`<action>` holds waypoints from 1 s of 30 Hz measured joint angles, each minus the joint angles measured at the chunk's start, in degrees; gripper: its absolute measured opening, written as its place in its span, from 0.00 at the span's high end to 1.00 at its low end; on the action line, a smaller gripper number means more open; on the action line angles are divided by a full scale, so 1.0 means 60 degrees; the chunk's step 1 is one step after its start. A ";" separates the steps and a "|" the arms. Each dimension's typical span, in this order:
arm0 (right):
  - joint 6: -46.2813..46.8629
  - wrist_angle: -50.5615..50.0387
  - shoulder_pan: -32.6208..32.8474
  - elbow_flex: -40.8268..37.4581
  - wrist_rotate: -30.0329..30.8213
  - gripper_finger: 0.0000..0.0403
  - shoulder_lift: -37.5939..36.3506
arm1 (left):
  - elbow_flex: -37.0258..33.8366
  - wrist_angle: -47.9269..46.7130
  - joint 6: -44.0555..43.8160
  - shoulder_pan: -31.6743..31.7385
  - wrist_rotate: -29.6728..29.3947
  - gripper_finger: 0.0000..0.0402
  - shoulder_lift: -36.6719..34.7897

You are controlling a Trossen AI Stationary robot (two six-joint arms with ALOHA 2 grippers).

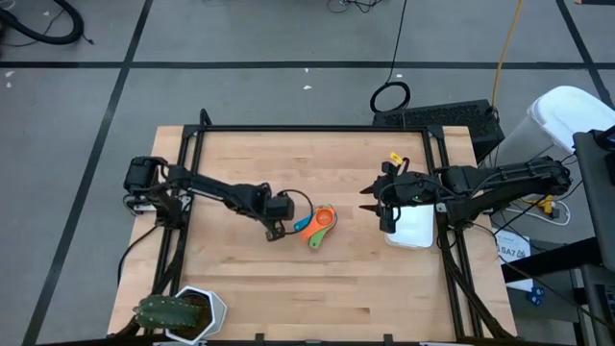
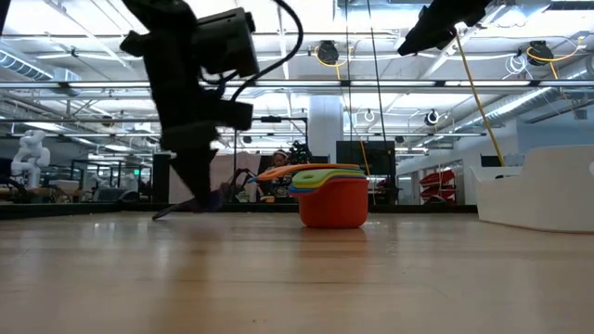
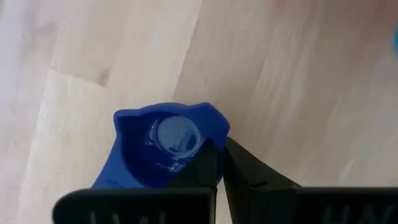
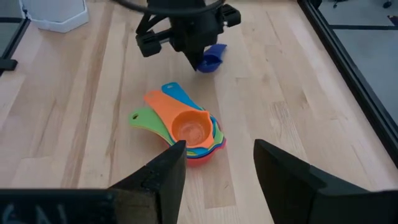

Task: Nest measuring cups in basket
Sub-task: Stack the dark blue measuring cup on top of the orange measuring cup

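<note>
My left gripper (image 3: 219, 163) was down at the table's middle, fingers (image 3: 205, 168) pinched tight on the rim of 1 dark blue cup (image 3: 161, 149). That cup sat tipped on the wood, its open side toward my wrist cam, bottom showing inside. From the right wrist cam the same cup (image 4: 211, 57) hung just under the left gripper's tips, a bit apart from the stack.

The stack (image 1: 318, 226): cups nested one in another, just beside my left gripper toward the table's right. I counted by colour: 1 orange cup (image 4: 189, 127) on top, 1 green (image 4: 144, 118) w/ handle fanned out, 1 lighter blue (image 4: 177, 92) handle poking out behind, 1 yellow edge, 1 red (image 2: 333, 206) at the bottom as the biggest. So 5 layers I could tell; any more hidden inside, can't say. Low cam showed the stack upright on the table.

My right gripper (image 4: 214, 165) hovered above the right side of the table, fingers spread apart, holding nothing, pointed toward the stack.

1 basket (image 1: 415, 229), white, lay at the table's right edge, under my right arm; no cup seen in it. 1 white hex pot w/ plant (image 1: 183, 312) sat at the near left corner.
</note>
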 joint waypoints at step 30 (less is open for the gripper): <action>-0.0180 0.1261 -0.0007 -0.1720 -0.0044 0.56 0.0000 | 0.0936 0.1788 0.0376 0.0532 0.0403 0.98 -0.1000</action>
